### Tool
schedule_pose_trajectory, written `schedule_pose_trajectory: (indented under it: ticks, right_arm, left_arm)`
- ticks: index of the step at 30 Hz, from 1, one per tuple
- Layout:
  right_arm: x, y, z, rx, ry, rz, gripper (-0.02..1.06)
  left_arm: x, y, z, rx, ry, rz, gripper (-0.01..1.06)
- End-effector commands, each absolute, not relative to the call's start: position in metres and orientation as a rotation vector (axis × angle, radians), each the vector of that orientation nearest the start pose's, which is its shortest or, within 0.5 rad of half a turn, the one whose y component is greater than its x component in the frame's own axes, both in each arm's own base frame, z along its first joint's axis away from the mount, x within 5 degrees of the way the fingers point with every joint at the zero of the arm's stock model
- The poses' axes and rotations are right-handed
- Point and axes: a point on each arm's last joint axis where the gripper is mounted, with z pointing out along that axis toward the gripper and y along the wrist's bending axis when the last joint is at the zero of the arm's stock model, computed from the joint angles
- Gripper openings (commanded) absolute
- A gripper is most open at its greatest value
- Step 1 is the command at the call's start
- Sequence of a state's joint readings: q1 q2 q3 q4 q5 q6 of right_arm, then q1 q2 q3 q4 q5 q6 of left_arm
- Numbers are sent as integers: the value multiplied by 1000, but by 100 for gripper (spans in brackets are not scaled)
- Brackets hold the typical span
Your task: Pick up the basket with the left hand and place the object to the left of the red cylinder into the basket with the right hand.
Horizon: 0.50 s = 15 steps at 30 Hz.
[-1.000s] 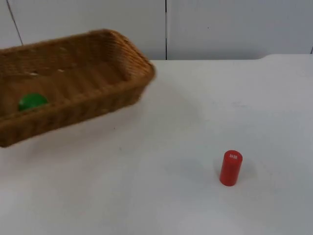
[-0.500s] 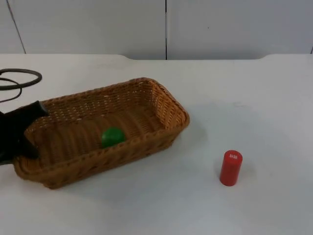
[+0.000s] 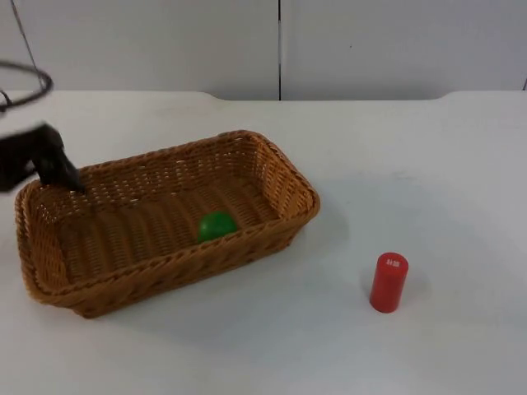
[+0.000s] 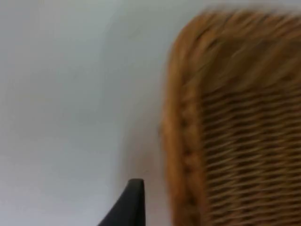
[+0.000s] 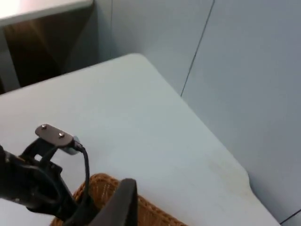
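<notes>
The brown wicker basket [image 3: 288, 177] rests on the white table, left of centre, with a green ball [image 3: 216, 225] lying inside it. A red cylinder [image 3: 389, 282] stands upright to the right, well apart from the basket. My left gripper [image 3: 59, 167] hovers at the basket's far left corner, open and holding nothing. In the left wrist view its black fingertip [image 4: 131, 203] stands just outside the woven rim [image 4: 181, 141]. The right gripper is open and empty; its fingertip [image 5: 123, 202] points toward the basket's corner [image 5: 102, 187].
The grey partition wall [image 3: 280, 45] closes off the table's far edge. Bare white table top [image 3: 428, 164] lies around the red cylinder and in front of the basket. The left arm [image 5: 28, 186] shows in the right wrist view.
The basket came down from the air onto the table. My left gripper let go of its left end and drew back toward the far corner. The green ball rolled right inside the basket.
</notes>
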<state>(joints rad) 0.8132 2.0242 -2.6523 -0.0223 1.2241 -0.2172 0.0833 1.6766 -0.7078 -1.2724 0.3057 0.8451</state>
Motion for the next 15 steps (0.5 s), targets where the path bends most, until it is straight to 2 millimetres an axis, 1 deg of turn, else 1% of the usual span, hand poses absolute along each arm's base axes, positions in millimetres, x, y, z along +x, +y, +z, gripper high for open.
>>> schedule_pose_trajectory:
  ticks: [1, 4, 6, 7, 9, 10, 11, 12, 15]
  right_arm:
    - [276, 287, 513, -991, 1798, 347, 105]
    - [263, 274, 531, -966, 1760, 375, 105]
    - [256, 267, 540, -954, 1740, 380, 105]
    - [256, 267, 540, -954, 1740, 380, 105]
    - [251, 262, 546, -947, 1726, 387, 105]
    - [250, 261, 547, -940, 1726, 395, 105]
    - [248, 260, 548, -943, 1724, 402, 105]
    - [248, 260, 548, -943, 1724, 402, 105]
    - [245, 260, 543, -969, 1760, 417, 105]
  left_arm:
    - [290, -2, 168, -427, 2472, -520, 105]
    - [275, -4, 211, -217, 2377, -462, 105]
    - [262, -6, 237, -118, 2312, -429, 105]
    - [262, -6, 237, -118, 2312, -429, 105]
    - [246, -9, 262, -46, 2245, -429, 105]
    - [231, -14, 280, 9, 2190, -447, 105]
    - [221, -17, 291, 51, 2162, -457, 105]
    - [221, -17, 291, 51, 2162, -457, 105]
    - [191, -23, 313, 156, 2110, -445, 105]
